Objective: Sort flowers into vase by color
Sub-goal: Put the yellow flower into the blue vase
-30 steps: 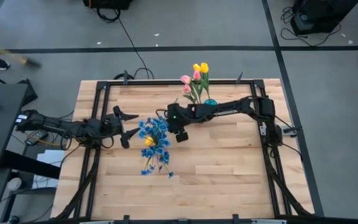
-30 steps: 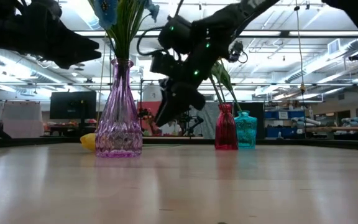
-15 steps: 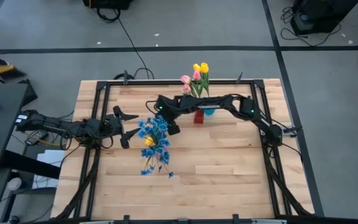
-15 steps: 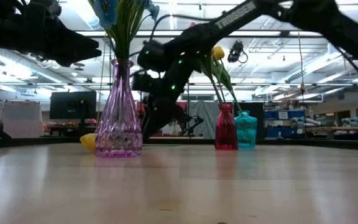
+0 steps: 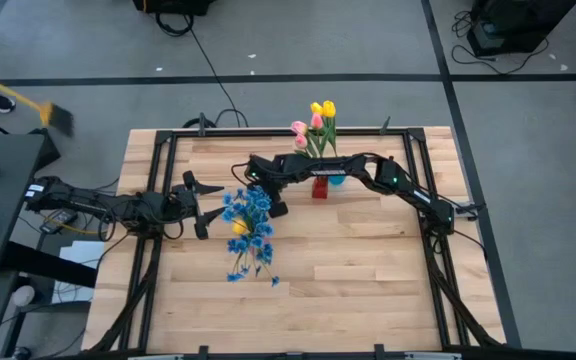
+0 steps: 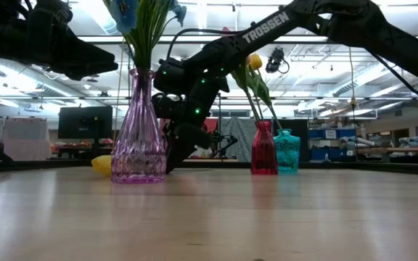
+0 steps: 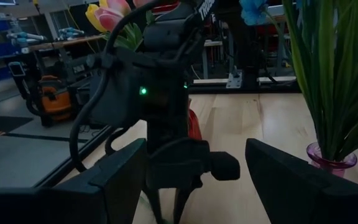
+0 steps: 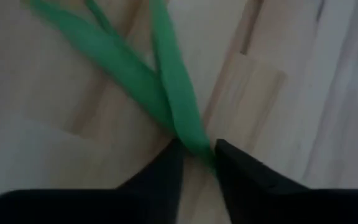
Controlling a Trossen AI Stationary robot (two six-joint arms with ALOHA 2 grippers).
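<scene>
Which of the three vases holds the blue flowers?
The tall purple vase; the red vase and teal vase are shorter, farther back.

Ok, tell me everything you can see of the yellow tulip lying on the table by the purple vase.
The yellow tulip lies flat on the wooden table, not in any vase. Its yellow head pokes out beside the purple vase's base in the low view. From above, blue blossoms partly cover it. The right gripper is down at the table, its fingers straddling green leaves, seemingly this tulip's.
</scene>
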